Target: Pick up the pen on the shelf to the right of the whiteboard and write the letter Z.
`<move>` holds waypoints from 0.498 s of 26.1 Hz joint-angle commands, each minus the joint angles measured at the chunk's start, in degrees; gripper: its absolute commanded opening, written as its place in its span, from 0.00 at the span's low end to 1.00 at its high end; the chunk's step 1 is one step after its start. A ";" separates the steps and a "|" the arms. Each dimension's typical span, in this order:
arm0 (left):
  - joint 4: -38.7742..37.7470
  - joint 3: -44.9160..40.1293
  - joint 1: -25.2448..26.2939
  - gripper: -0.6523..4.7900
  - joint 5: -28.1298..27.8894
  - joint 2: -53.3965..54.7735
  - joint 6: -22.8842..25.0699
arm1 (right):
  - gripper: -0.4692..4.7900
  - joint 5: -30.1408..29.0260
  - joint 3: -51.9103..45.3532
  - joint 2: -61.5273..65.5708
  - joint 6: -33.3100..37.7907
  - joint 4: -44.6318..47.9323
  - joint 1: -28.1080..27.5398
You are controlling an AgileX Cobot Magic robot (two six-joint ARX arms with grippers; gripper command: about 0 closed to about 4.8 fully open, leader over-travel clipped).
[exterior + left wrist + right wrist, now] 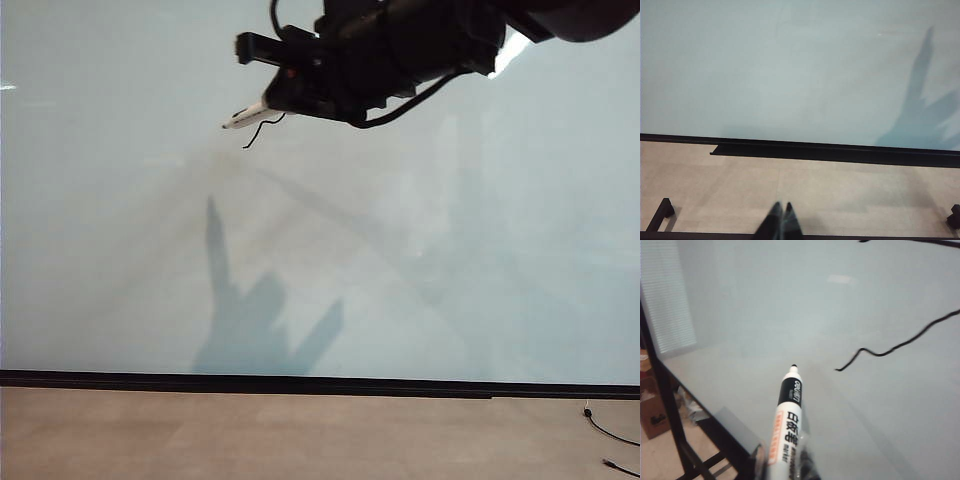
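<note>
- Your right gripper point(268, 100) and its arm look bulky and matt black, with a black cable looping beneath the body.
- Your left gripper point(779, 218) shows two slim dark, tapered fingertips.

We see a bare beige table point(300, 435), cable ends point(605, 435) lying well away from any fingers.

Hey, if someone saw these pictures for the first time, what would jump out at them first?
First, the black right claw at the top of the exterior view, shut on a slim white marker pen with a dark tip aimed at the large glossy pale whiteboard. Next, a wobbly black drawn line on the board beside the tip. The left claw sits shut, low over the beige surface.
</note>
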 commanded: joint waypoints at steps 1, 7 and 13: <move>0.31 0.13 -0.02 0.11 0.02 0.02 0.24 | 0.08 -2.14 0.31 0.98 0.59 2.62 -1.73; 0.33 0.13 -0.02 0.11 0.04 0.02 0.24 | 0.08 -2.45 0.28 3.13 0.79 4.33 -3.32; 0.31 0.13 -0.02 0.11 0.04 0.02 0.24 | 0.08 -2.69 0.31 4.26 1.44 5.38 -3.91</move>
